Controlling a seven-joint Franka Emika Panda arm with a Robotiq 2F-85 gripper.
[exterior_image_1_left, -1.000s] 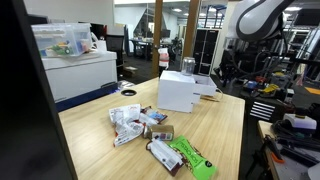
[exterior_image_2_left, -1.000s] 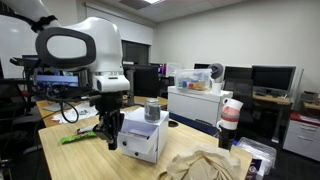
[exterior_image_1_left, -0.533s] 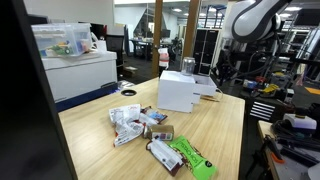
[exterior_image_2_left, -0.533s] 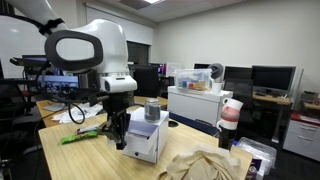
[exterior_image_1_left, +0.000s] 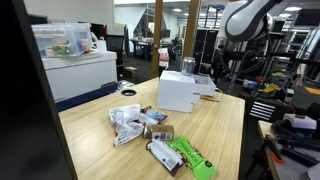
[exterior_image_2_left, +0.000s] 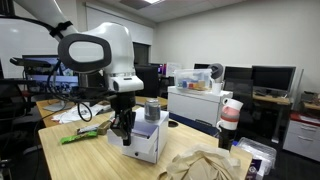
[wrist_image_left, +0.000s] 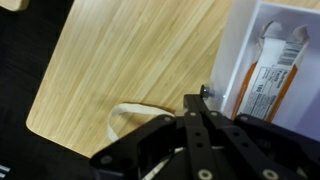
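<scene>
My gripper (wrist_image_left: 203, 98) is shut and empty, its fingertips pressed together just beside the wall of an open white box (wrist_image_left: 240, 50) that holds an orange-and-white packet (wrist_image_left: 270, 75). In both exterior views the gripper (exterior_image_2_left: 124, 130) (exterior_image_1_left: 214, 74) hangs low next to the white box (exterior_image_2_left: 147, 138) (exterior_image_1_left: 177, 92) on the wooden table (exterior_image_1_left: 215, 125). A can (exterior_image_2_left: 152, 104) stands on top of the box.
Several snack packets (exterior_image_1_left: 133, 123) and a green packet (exterior_image_1_left: 192, 157) lie on the table's near part. A crumpled cloth (exterior_image_2_left: 200, 165), a green item (exterior_image_2_left: 78, 136), a white paper strip (wrist_image_left: 122, 120) and the table's edge (wrist_image_left: 45, 110) are close by. Desks and monitors surround the table.
The arm has moved sideways toward the white box, bringing the shut gripper right beside its wall. The white box's drawer has moved a little; nothing else on the table has moved.
</scene>
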